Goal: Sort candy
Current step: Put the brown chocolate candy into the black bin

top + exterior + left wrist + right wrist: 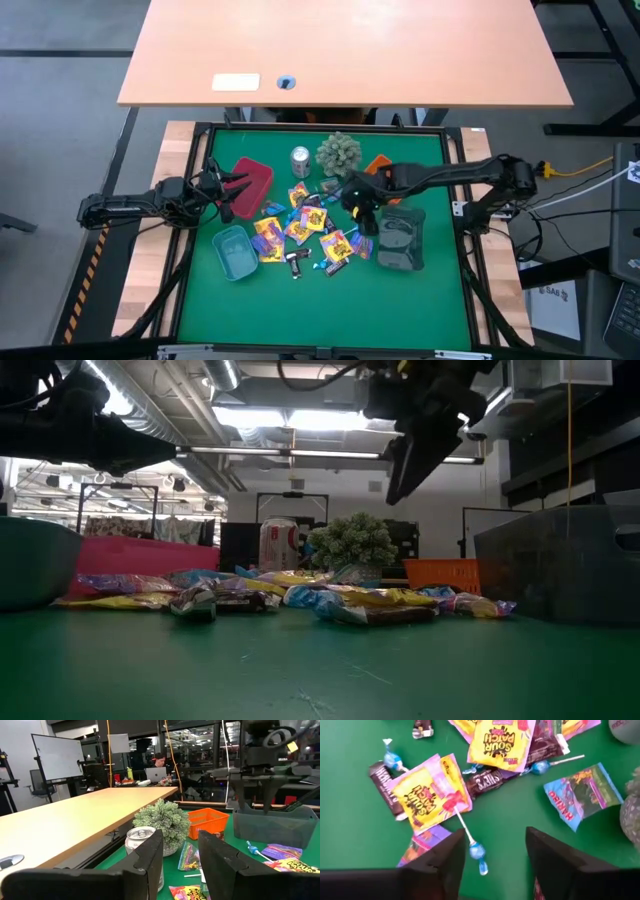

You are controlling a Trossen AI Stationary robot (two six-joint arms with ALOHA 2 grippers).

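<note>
The candy (pixel 305 232) lies loose in a pile on the green mat: yellow packets (pixel 427 790), dark brown mini bars (pixel 485 780), blue-wrapped lollipops (pixel 476 851) and a blue packet (pixel 580 795). My right gripper (pixel 492 865) is open and hovers above the pile's right part (pixel 360 205), fingers pointing down and touching nothing. In the low view it hangs well clear of the sweets (pixel 415 450). My left gripper (pixel 180 865) is open and waits level at the table's left, beside the red tray (pixel 250 185).
A teal tray (pixel 233 250) sits left of the pile and a dark grey tray (pixel 402 238) right of it. An orange tray (pixel 378 165), a silver can (pixel 300 160) and a green spiky plant ball (pixel 338 152) stand behind. Bare mat lies toward the near edge.
</note>
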